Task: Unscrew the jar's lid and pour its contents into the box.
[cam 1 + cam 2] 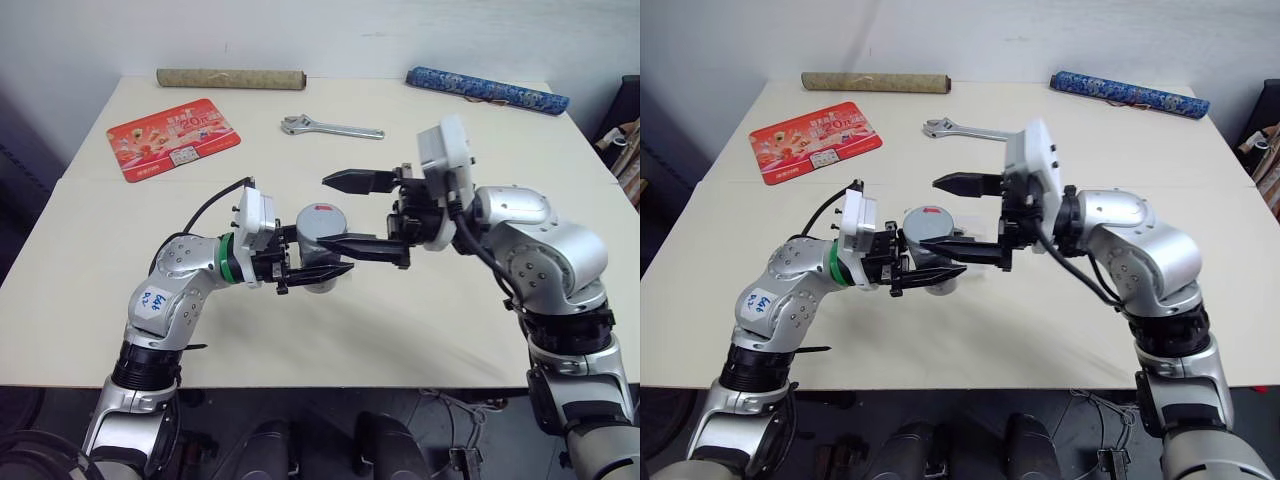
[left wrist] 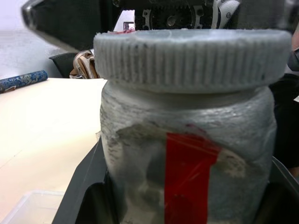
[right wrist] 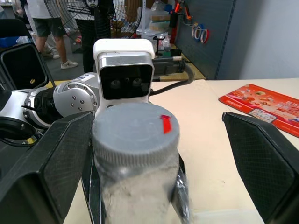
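**Grey lid framed by spread right fingers**

Both forearms reached inward over the table's [image 1: 90, 250] middle. The left gripper [image 1: 318, 262], pointing right, was clamped on the jar [image 1: 318, 250], held upright above the tabletop. The right gripper [image 1: 352, 212], pointing left and level, had its fingers [image 3: 44, 161] wide apart, flanking the lid [image 3: 134, 133], one finger seemingly touching it.

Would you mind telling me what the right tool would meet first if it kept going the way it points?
Probably the lid: the open right tool points straight at it, fingers either side.
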